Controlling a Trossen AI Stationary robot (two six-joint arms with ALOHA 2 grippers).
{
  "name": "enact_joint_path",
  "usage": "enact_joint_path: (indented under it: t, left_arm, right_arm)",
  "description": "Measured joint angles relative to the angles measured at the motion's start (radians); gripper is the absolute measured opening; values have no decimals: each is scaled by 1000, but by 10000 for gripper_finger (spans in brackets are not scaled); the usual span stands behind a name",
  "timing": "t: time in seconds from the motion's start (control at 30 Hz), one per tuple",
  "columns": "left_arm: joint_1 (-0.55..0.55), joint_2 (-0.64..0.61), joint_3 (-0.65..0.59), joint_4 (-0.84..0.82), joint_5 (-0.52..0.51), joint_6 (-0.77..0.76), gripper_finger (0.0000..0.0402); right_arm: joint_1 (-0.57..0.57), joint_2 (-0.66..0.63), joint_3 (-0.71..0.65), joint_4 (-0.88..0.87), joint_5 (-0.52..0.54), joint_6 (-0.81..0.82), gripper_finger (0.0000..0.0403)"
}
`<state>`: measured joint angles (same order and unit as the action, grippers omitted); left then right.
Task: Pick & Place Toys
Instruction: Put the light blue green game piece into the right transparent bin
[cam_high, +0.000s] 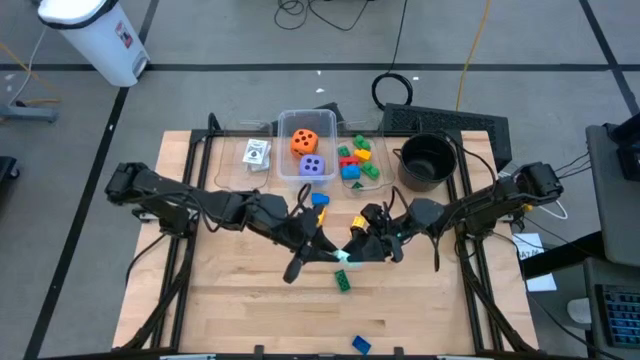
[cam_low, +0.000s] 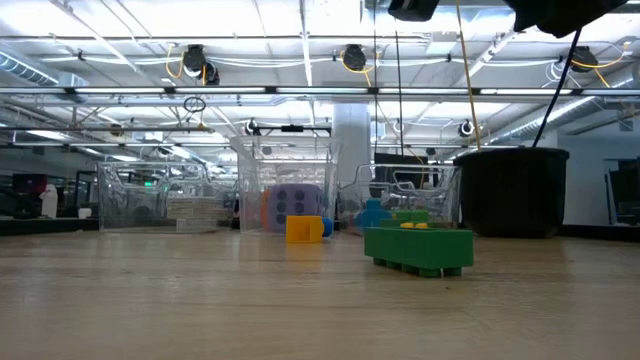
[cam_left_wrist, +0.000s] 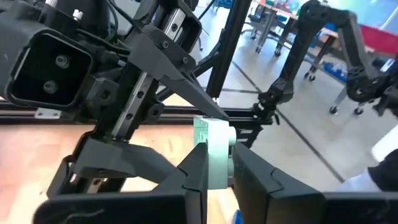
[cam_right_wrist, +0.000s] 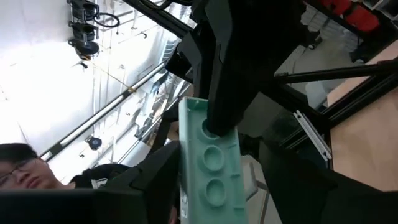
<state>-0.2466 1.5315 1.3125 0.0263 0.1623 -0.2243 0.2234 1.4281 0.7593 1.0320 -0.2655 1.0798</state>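
The two arms meet above the middle of the tabletop (cam_high: 250, 310), and a pale green brick (cam_high: 343, 256) hangs in the air between them. In the left wrist view the fingers of the left gripper (cam_left_wrist: 219, 177) are clenched on the pale green brick (cam_left_wrist: 213, 152), one on each broad side. In the right wrist view the same brick (cam_right_wrist: 210, 162) stands with its long axis pointing away from the right gripper (cam_right_wrist: 214, 186), whose fingers are parted on both sides of it and seem to be letting go. The left fingers hold the far end. So I judge this as a handover from right to left. The left arm is nearer to the clear bins (cam_high: 306, 150) at the back, where the brick should probably go. A dark green brick (cam_high: 343, 281) lies on the tabletop just below the meeting point, and a blue brick (cam_high: 361, 345) lies near the front edge.
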Motion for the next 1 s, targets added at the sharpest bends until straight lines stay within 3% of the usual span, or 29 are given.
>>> enact_joint_path:
  t: [0.17, 0.37, 0.47, 0.67, 0.73, 0.87, 1.0]
  left_arm:
    - [2, -38, 0, -33, 24, -73, 46]
    - [20, -129, 0, -146, 28, -146, 45]
    - [21, -183, -1, -198, 21, -160, 50]
    - [11, -279, 1, -299, -29, -203, 45]
    - [11, -303, 0, -357, -66, -237, 45]
    - [12, -332, 0, -398, -151, -337, 45]
    - [23, -329, 0, -459, -208, -415, 53]
  right_arm:
    - [-20, 1, 0, 19, 0, -15, 241]
    - [-55, 1, -1, 74, 13, -151, 250]
    - [-60, 1, -1, 117, 75, -163, 251]
    - [-53, 1, -1, 164, 297, -65, 251]
    - [-53, 1, 6, 150, 325, -126, 251]
    - [-13, 1, 111, -41, 415, -335, 251]
    - [38, 1, 332, -510, 534, -620, 251]
